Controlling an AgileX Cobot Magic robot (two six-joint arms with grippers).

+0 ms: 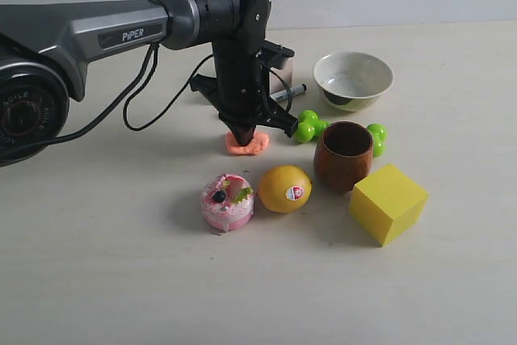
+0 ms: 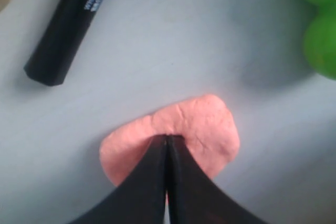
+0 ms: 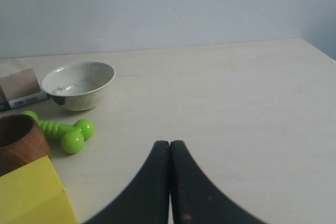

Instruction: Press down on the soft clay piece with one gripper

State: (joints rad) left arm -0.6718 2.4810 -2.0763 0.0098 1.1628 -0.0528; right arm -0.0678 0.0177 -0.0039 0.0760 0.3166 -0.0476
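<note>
Where the soft clay piece [image 1: 247,145] lies on the counter [image 1: 113,280], just above centre of the exterior frame, the left jaws, closed tip to tip, stand directly over it, touching its top; the right jaws, also closed, are elsewhere.

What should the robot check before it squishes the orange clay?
1. Left gripper shut for pushing: ok, fingers together.
2. Tip on the soft clay piece: ok, it meets the clay near its middle.
3. How hard it presses: cannot tell.
4. Black marker and green toy clear of the clay: ok, both lie apart from it.
5. Right gripper out of the way: ok, shut, with no clay in its view.
</note>
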